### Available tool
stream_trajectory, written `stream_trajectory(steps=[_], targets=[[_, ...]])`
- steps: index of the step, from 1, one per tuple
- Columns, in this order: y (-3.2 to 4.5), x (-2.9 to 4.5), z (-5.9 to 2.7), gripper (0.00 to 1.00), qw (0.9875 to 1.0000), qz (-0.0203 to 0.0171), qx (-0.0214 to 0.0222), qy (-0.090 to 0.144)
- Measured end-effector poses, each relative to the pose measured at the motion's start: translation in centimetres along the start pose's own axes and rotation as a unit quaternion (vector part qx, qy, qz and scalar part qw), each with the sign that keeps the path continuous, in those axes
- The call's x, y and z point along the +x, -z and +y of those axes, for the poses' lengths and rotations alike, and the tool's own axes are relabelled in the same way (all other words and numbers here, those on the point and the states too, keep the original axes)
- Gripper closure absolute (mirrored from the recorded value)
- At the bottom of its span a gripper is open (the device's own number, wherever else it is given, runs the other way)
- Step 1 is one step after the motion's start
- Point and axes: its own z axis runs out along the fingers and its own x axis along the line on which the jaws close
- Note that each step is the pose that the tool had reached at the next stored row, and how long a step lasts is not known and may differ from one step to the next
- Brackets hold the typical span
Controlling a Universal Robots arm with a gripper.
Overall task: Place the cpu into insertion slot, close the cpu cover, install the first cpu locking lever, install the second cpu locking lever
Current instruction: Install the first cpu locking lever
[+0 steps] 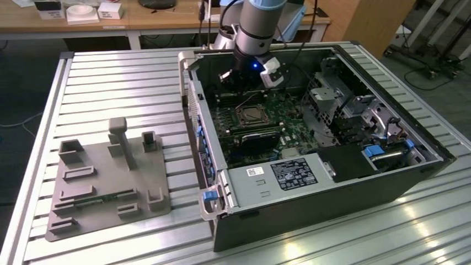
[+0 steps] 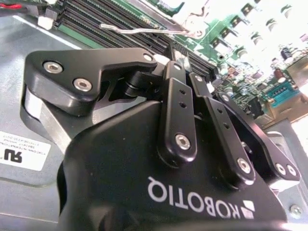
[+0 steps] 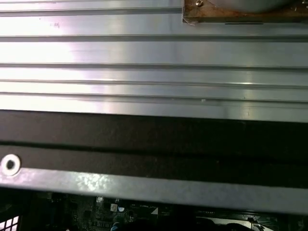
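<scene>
In the exterior view my gripper (image 1: 239,88) reaches down into the open computer case and hangs just behind the insertion slot (image 1: 254,115) on the green motherboard. The slot shows a silvery metal frame, the cpu cover (image 1: 254,105), around a dark grey square; I cannot tell whether that square is the cpu. In the second wrist view my gripper (image 2: 175,60) is shut, fingertips together, with nothing visible between them. Just beyond the tips a thin wire locking lever (image 2: 144,31) lies across the black memory slots (image 2: 96,19), running to the bright metal socket corner (image 2: 187,17).
A grey power supply box (image 1: 294,172) with a white label fills the case's near end, with a drive cage (image 1: 335,99) on the exterior view's right. A grey fixture plate (image 1: 110,182) sits on the slatted aluminium table (image 3: 144,57). The black case wall (image 3: 154,139) stands close to the wrist.
</scene>
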Motion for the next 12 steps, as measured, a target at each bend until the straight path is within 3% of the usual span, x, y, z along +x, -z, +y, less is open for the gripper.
stream_trajectory(steps=[12], targets=[[-0.72,-0.01,-0.12,0.89,1.0000,0.0011,-0.0030,0.008]])
